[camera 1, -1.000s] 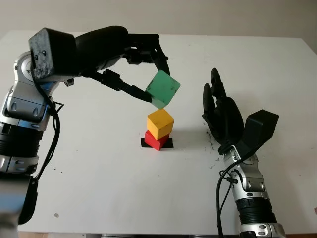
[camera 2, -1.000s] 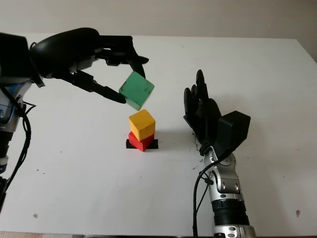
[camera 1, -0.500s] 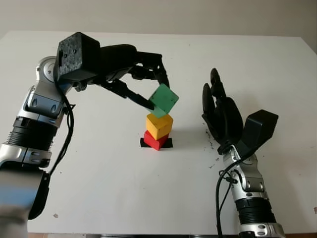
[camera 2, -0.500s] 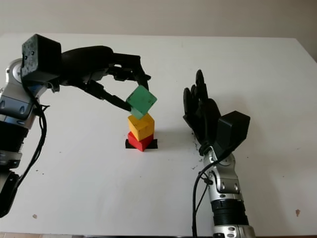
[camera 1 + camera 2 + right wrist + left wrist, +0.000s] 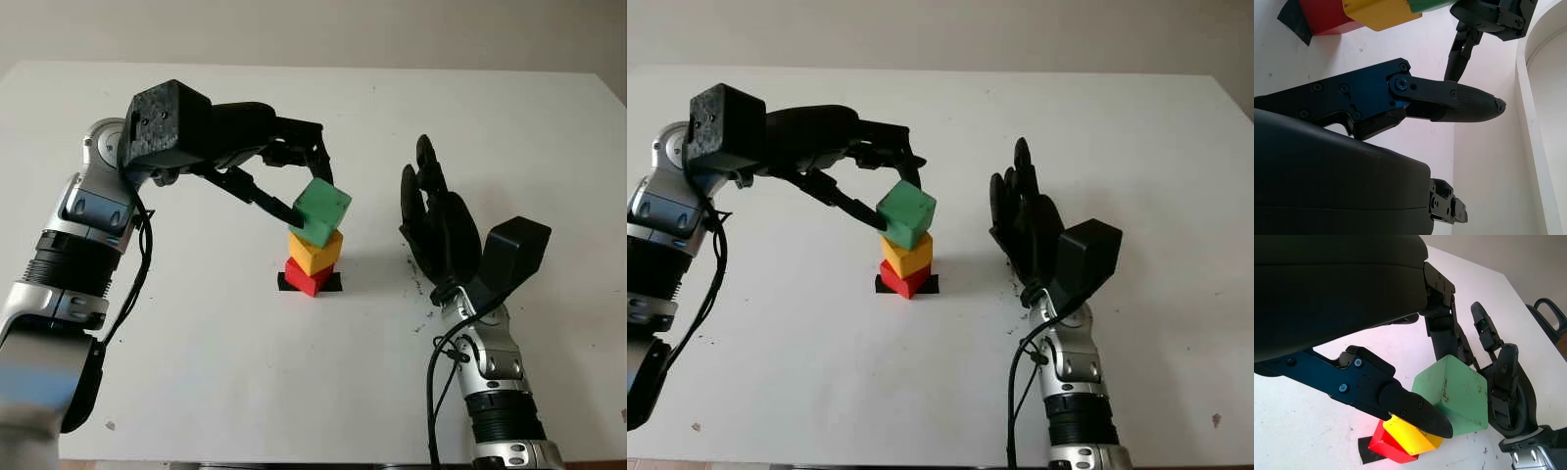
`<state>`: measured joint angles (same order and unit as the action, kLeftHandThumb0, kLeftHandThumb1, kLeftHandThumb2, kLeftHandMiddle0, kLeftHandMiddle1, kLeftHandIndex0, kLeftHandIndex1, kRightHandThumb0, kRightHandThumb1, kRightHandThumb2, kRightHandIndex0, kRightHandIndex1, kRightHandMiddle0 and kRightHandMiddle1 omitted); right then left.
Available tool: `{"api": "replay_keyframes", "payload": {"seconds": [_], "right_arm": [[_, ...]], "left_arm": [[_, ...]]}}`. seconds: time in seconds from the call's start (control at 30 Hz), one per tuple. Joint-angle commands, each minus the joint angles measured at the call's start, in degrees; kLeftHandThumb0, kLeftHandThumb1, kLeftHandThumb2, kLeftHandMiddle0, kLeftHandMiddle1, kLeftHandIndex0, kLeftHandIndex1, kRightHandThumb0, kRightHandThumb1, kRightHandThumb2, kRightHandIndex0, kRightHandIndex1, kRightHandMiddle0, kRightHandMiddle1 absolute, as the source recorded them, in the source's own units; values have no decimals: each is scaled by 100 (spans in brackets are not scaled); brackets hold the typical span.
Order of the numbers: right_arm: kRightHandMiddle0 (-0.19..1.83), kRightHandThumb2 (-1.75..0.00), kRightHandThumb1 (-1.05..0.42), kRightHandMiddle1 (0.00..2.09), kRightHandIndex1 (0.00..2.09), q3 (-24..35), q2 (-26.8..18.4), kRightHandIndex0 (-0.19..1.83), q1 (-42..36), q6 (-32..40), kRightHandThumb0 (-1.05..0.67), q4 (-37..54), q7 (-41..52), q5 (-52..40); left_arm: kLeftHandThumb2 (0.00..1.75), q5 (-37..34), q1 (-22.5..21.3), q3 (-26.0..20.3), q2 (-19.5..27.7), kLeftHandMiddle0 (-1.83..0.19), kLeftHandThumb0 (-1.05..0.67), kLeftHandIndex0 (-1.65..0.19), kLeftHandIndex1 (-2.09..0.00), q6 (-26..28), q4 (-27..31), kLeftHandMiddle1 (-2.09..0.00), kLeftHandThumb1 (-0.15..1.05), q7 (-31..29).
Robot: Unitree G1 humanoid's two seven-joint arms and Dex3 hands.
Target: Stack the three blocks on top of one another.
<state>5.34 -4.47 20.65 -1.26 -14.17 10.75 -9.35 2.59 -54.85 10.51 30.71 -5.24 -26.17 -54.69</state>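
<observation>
Left hand (image 5: pixel 299 186) clamps tilted green block (image 5: pixel 320 211) touching yellow block (image 5: pixel 314 252), atop red block (image 5: pixel 307 277). Right hand (image 5: pixel 438 230) open, beside stack.

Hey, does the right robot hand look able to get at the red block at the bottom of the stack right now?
Probably yes. The right robot hand is open beside the stack with bare table between them. But the yellow block sits on the red block, and the left robot hand holds the green block above.
</observation>
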Motion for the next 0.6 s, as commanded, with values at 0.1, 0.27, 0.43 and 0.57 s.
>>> {"api": "replay_keyframes", "payload": {"seconds": [0.1, 0.27, 0.43, 0.57], "right_arm": [[-19, -56, -105, 0, 0, 14, 8, -19, -70, -23, -76, 26, -12, -10], [-19, -56, -105, 0, 0, 10, -8, -19, -72, -3, -76, 39, 3, -11], [-19, -56, -105, 0, 0, 19, -8, -19, -78, 33, -76, 67, -1, -28], [-19, -57, -105, 0, 0, 14, -34, -19, -69, -5, -75, 21, 67, -37]], "left_arm": [[11, 83, -49, 79, -16, -22, -50, -34, -164, -67, -10, -3, 105, -57], [12, 166, -25, 107, -26, -21, -50, -34, -163, -153, -67, -4, 105, -32], [13, 219, -19, 103, -23, -22, -52, -34, -162, -222, -85, -4, 105, 17], [10, 238, -3, 76, -35, -22, -51, -35, -157, -107, -13, -5, 104, 88]]}}
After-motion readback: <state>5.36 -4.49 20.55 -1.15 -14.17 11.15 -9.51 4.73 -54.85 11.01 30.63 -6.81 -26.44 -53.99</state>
